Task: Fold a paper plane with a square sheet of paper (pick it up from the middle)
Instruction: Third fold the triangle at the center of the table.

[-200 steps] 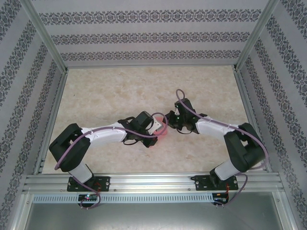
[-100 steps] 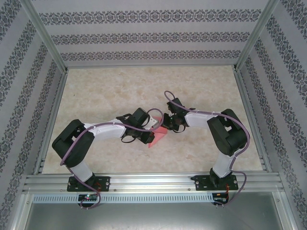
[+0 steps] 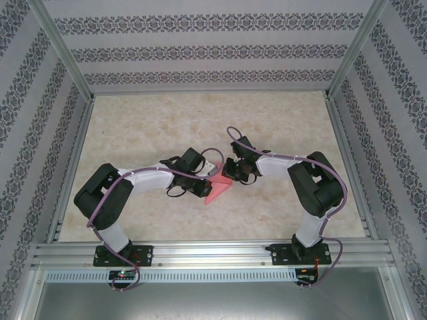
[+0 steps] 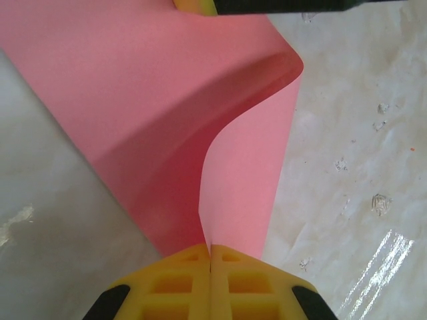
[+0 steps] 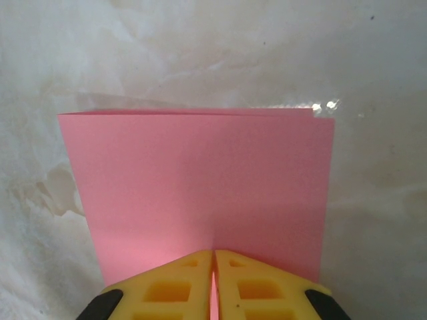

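The square sheet of paper is pink-red and hangs between both grippers over the middle of the table, its lower corner pointing front-left. My left gripper is shut on one edge; in the left wrist view the sheet rises from the yellow fingertips in an S-bend. My right gripper is shut on the opposite side; in the right wrist view the sheet lies flat and doubled over, both layers meeting at the far edge, pinched at the gripper. It is a bent sheet, not a pointed paper plane.
The beige marbled table is ringed by an aluminium frame and patterned walls. The tip of my right gripper's finger pokes in at the top of the left wrist view. Both arms are bent inward, elbows near the front rail.
The right arm has drawn its elbow in and lowered its gripper. The paper, a small patch before, now spreads into a larger pointed flap lower between them.
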